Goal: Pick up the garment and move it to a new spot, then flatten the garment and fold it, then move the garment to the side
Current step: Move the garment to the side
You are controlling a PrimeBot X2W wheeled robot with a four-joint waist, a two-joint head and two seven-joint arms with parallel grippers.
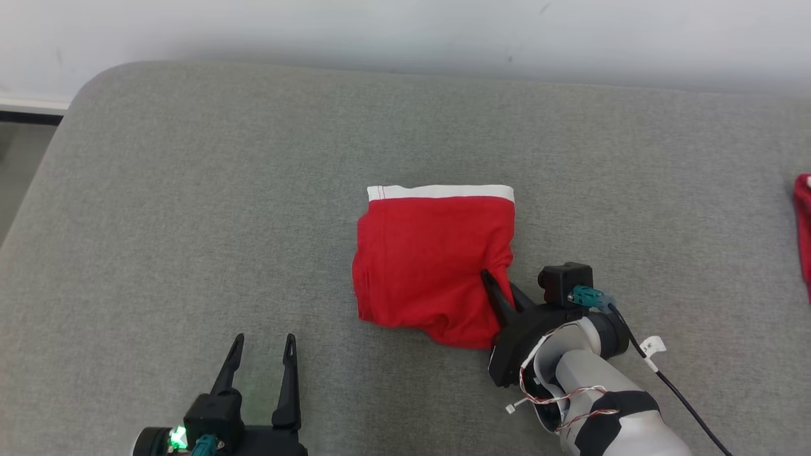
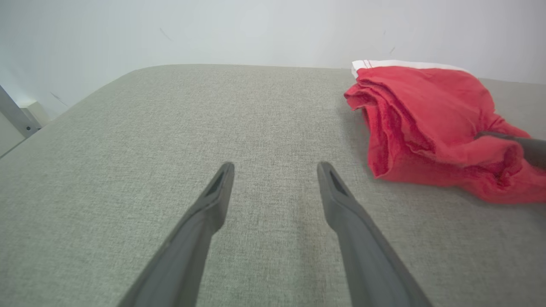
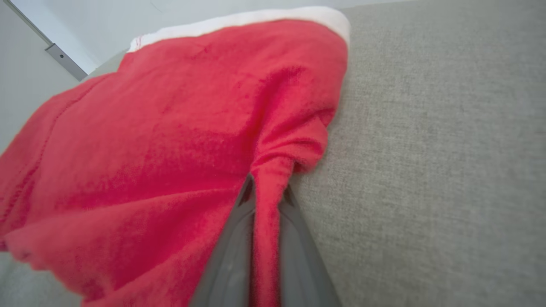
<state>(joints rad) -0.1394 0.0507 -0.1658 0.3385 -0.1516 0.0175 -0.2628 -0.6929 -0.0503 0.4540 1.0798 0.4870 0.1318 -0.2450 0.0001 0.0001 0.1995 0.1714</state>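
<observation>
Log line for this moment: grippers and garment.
right gripper: shut on red garment, its near right edge | left gripper: open, apart from it | surface: grey cushion

Grey cushion (image 1: 190, 190) meets white wall (image 1: 405, 31); red cloth (image 1: 803, 221) at right edge.

Left claw (image 1: 265, 339): low at the robot's left, fingers spread wide and pointing forward, holding nothing. Right claw (image 1: 497, 283): reaching forward and leftward from a pale forearm (image 1: 580, 373) with loose wires, fingers pressed together on a pinched fold at the garment's (image 1: 431, 259) near right corner.
</observation>
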